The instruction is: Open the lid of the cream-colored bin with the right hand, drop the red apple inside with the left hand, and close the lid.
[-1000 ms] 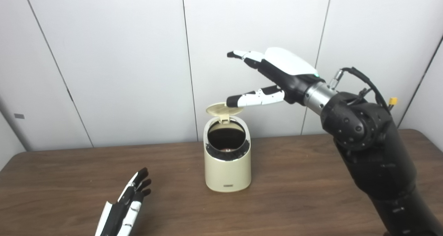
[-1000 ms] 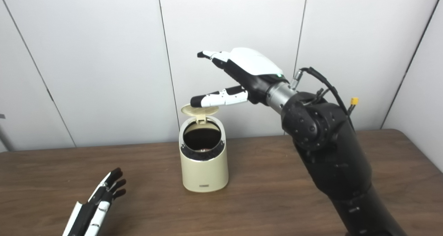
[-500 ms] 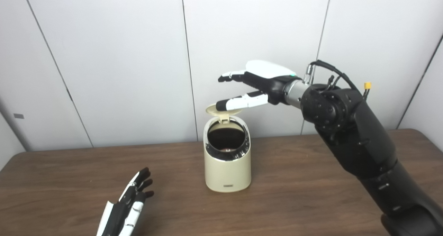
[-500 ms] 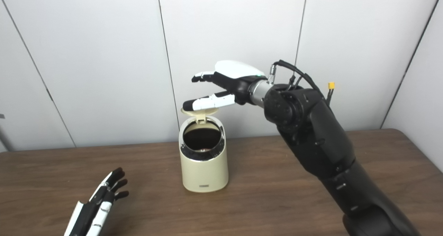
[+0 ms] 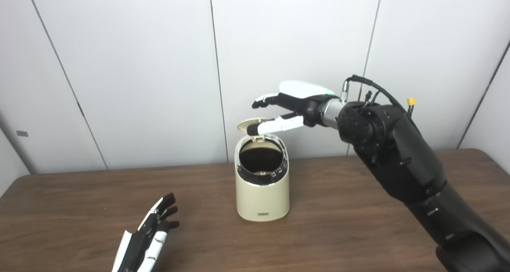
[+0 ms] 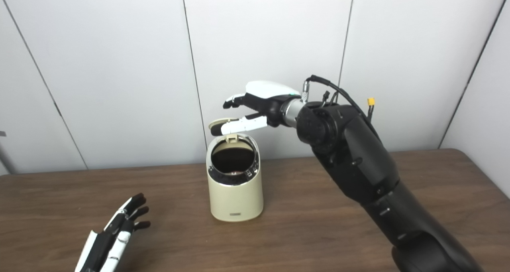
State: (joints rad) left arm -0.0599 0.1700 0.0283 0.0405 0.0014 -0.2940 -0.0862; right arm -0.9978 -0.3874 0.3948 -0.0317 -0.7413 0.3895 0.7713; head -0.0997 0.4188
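The cream-colored bin [image 5: 261, 192] stands mid-table with its round lid [image 5: 250, 124] tipped up at the back, nearly upright. A hint of the red apple [image 5: 261, 171] shows deep in the dark opening. My right hand [image 5: 289, 104] hovers over the lid, open, fingers spread, its lower finger lying across the lid's top; the lid [image 6: 219, 124] shows the same way in the right eye view. My left hand [image 5: 149, 236] rests low over the table's front left, open and holding nothing.
The brown wooden table [image 5: 358, 208] carries only the bin. White wall panels [image 5: 131, 64] stand close behind it. My right forearm [image 5: 406, 160] reaches in over the table's right side.
My right hand has come down and leftward onto the raised lid and levelled out. The lid has barely tilted. The left hand has stayed nearly still.
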